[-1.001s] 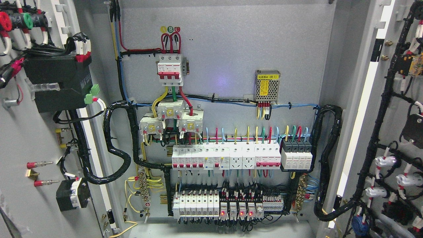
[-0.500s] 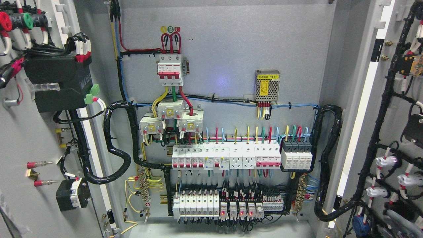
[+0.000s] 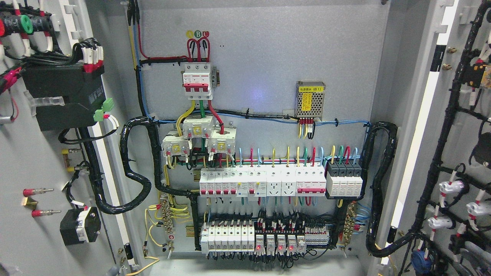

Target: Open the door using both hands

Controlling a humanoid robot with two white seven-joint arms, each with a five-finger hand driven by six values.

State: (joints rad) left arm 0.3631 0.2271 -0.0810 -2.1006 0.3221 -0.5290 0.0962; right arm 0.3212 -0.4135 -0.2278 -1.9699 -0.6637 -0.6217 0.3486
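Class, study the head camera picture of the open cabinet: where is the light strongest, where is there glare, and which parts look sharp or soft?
Head view: brightest along the white strip of the right door; a faint bluish glare spot on the grey back panel; the breaker rows are sharp; the left door edge looks slightly soft.

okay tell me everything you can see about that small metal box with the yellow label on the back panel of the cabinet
The small metal box is a perforated silvery casing mounted upright on the grey back panel, right of centre. A yellow label with black print crosses its top and runs down its middle. Red, yellow and black wires leave its underside, looping just below it near a blue cable run. No hand is near it.
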